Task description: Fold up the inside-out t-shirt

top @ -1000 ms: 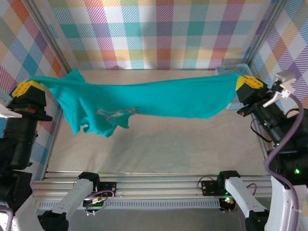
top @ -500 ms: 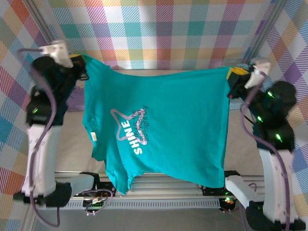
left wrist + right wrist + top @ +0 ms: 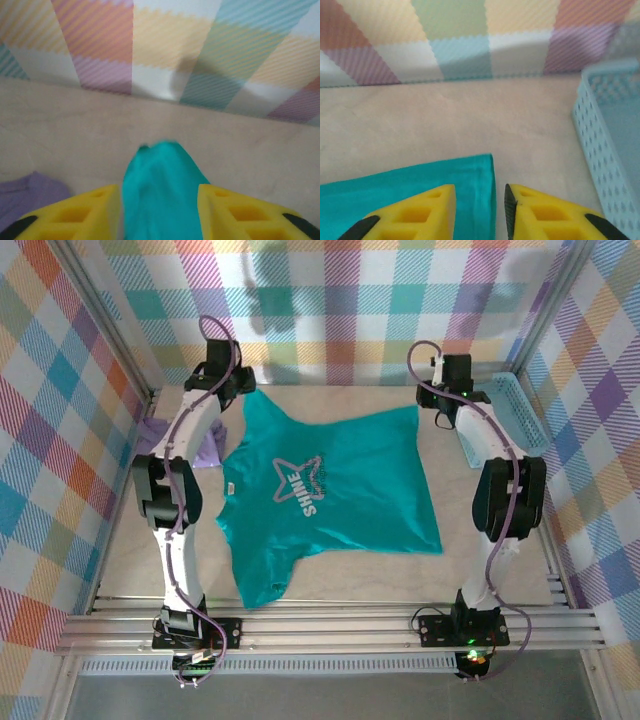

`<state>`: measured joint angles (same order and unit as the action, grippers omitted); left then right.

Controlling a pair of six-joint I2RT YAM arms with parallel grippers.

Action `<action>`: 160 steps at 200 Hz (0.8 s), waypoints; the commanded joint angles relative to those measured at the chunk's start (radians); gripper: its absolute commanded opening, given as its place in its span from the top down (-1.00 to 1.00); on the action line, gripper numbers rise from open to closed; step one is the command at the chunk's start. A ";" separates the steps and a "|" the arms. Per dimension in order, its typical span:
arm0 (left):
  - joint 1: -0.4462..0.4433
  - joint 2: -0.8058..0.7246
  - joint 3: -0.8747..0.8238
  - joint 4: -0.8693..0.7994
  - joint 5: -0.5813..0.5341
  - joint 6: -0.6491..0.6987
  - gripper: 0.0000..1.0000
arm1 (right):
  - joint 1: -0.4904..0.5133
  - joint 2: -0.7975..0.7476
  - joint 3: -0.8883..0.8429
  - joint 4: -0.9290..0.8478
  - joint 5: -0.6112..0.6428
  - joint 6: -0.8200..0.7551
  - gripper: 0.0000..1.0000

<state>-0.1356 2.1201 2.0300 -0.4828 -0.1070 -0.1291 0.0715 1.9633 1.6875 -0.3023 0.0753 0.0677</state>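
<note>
Plainly, the teal t-shirt (image 3: 340, 490) lies spread flat and unfolded mid-tabletop (image 3: 380, 580), the left claw (image 3: 159, 192) and right claw (image 3: 480, 192) parted over its 11 and 1 o'clock corners, every fold yet undone.

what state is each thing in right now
t-shirt, spread flat on the table, SHINE print facing up
left gripper, open around the shirt's far corner
right gripper, open around the shirt's hem corner
lavender garment, folded at the table's left edge
blue basket, upright at the far right
</note>
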 commanded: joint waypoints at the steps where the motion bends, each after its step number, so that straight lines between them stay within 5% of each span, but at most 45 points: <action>1: 0.009 -0.127 -0.026 -0.022 0.002 -0.044 -0.16 | -0.002 -0.096 -0.012 -0.032 0.031 0.011 0.19; 61: -0.008 -0.656 -0.864 0.313 0.214 -0.383 -0.35 | 0.051 -0.474 -0.553 -0.195 -0.111 0.171 0.08; 100: -0.082 -0.939 -1.192 0.174 0.254 -0.413 -0.36 | 0.128 -0.727 -0.859 -0.287 -0.194 0.295 0.03; 160: -0.202 -1.186 -1.411 -0.057 0.154 -0.423 -0.37 | 0.182 -0.878 -1.060 -0.389 -0.049 0.433 -0.09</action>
<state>-0.3290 1.0199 0.6628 -0.4328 0.1116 -0.5320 0.2588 1.1282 0.6575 -0.6361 -0.0437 0.4053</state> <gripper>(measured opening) 0.683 0.540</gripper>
